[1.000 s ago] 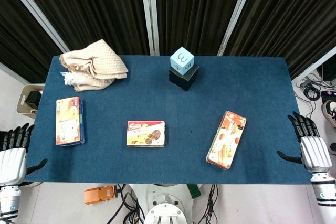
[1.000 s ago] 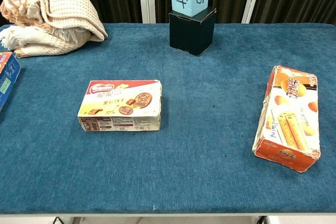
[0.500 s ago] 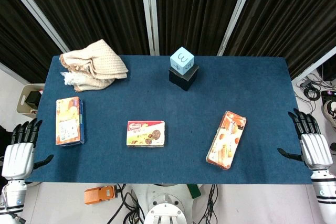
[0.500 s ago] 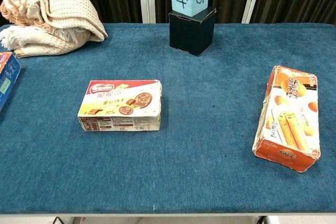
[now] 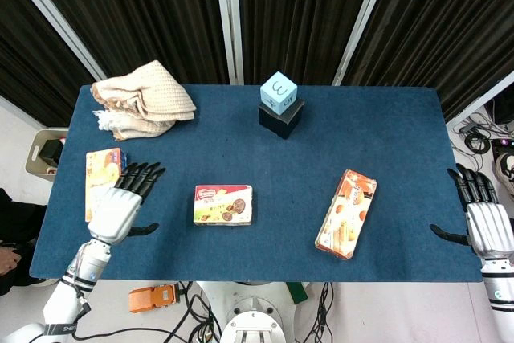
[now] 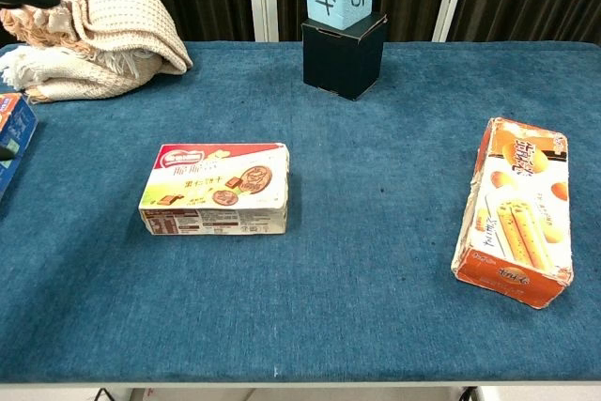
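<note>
Hovering over the bench [image 5: 385, 130], the left hand [image 5: 120, 206] has its fingers [image 5: 141, 177] spread apart, holding nothing; the yellow-and-blue box [image 5: 102, 176] lies partly beneath them. The right hand [image 5: 484, 226], fingers likewise apart, sits off the bench edge, well apart from the orange box [image 5: 346, 214].

Blue snack box [image 5: 104, 178]: partly covered by the left hand [image 5: 120, 205] in head view; cut off by the left edge in chest view. Right hand [image 5: 487, 218]: cropped at the frame edge.
</note>
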